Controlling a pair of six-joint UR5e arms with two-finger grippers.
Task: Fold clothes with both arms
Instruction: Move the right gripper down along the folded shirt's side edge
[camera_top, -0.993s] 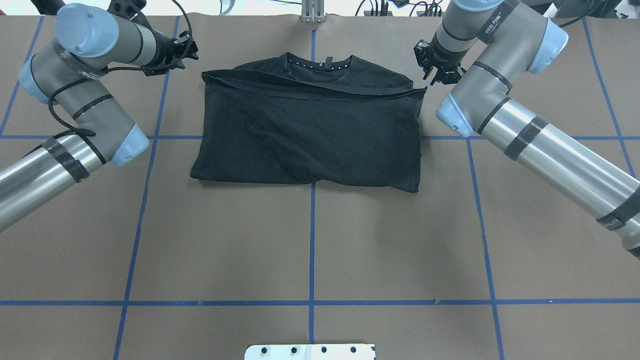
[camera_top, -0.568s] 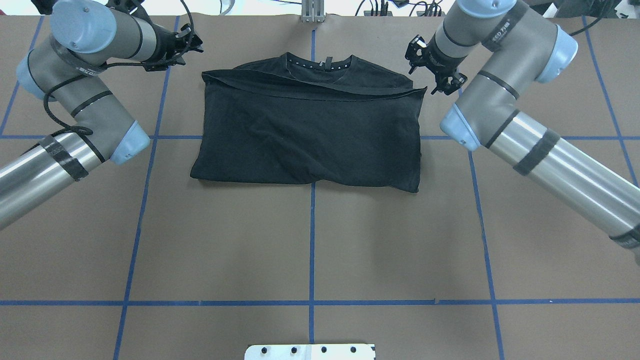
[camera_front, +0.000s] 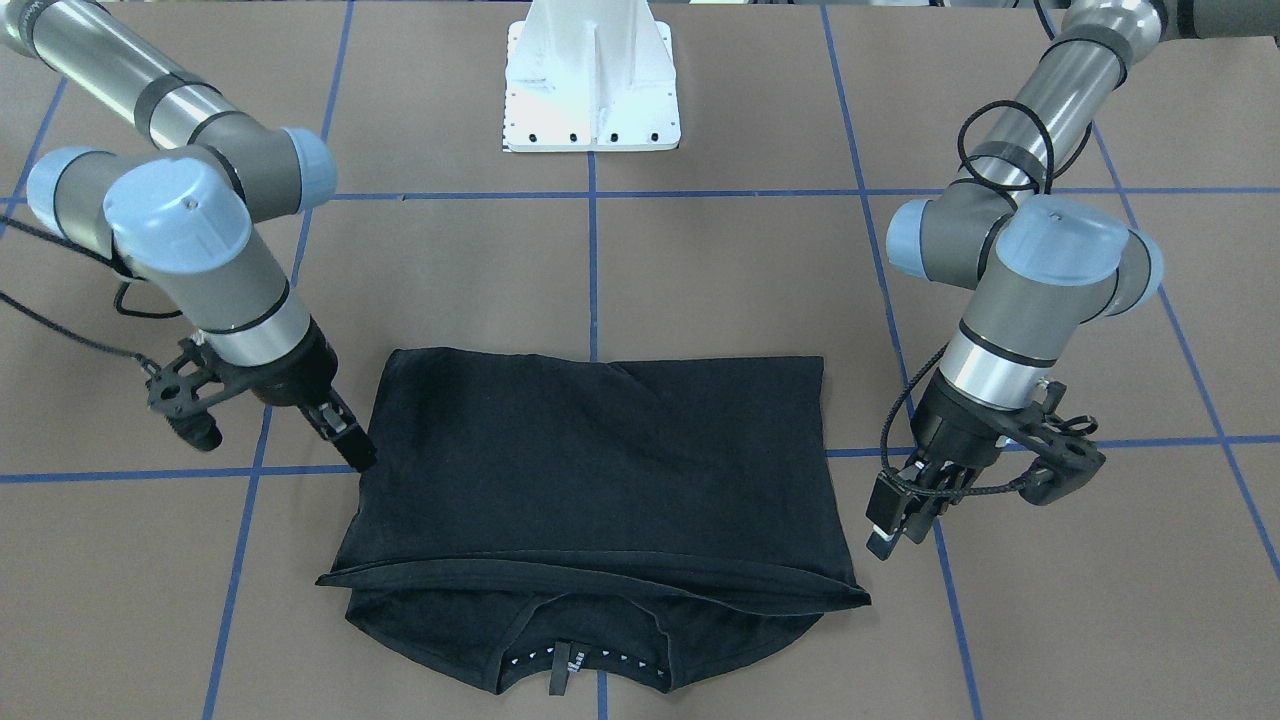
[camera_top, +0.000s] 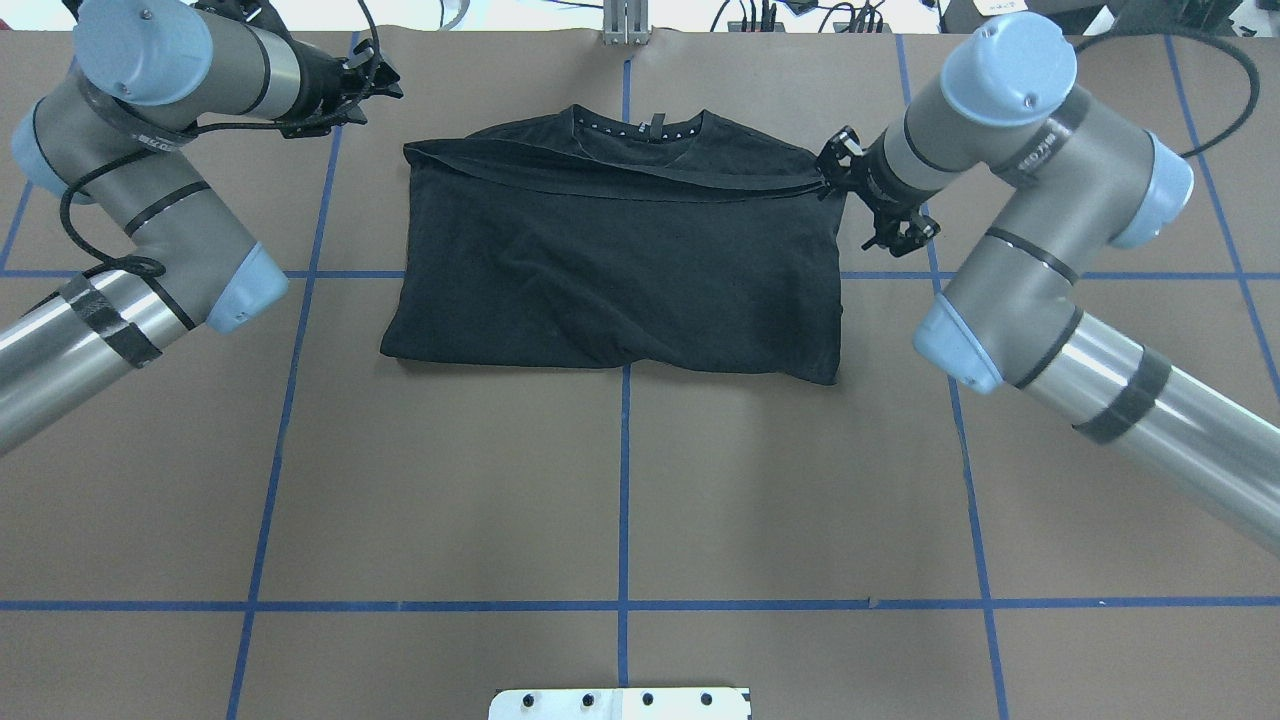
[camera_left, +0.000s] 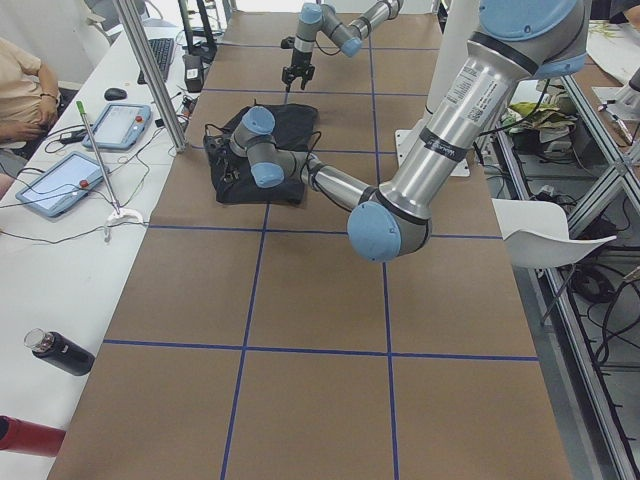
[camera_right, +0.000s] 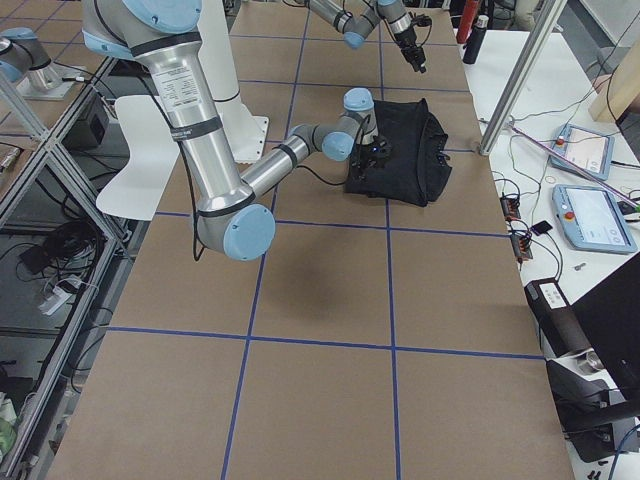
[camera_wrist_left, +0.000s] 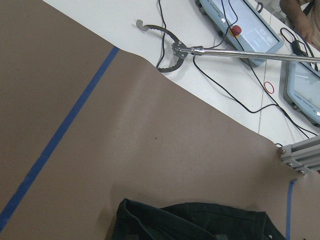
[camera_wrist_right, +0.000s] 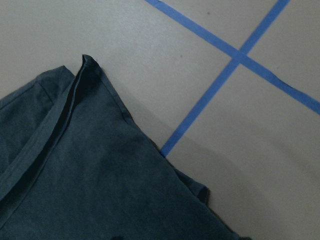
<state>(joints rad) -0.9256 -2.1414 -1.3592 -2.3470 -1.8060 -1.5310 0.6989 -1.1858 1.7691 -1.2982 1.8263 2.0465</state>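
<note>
**Item 1, shirt** (camera_top: 620, 270). Black, lying flat on the far middle of the table (camera_top: 620, 500), astride the centre blue tape line (camera_top: 624, 480). We record it as doubled over. The near part is laid back towards the collar (camera_top: 645, 125), which shows at the far edge. The upper layer's edge runs at a slight slant just short of the collar. The cloth is plain black, save for a row of small white dots and a small label along the collar. Soft creases cross the near half.

**Item 2, right gripper** (camera_front: 355, 450). It hangs over the shirt's right edge, towards the far right corner, and looks raised off the cloth. Its jaws are spread.

**Item 3, left gripper** (camera_front: 888, 530). It sits beyond the shirt's far left corner, apart from the cloth. Its jaws are part open.

**Step in hand, in our judgement.** 1 fold is done and the right gripper is placing for the next grip.

**Next move.** The right gripper should settle on the shirt's near right corner and pinch both layers together. The right one goes to the cloth first, while the left one stays clear.
</note>
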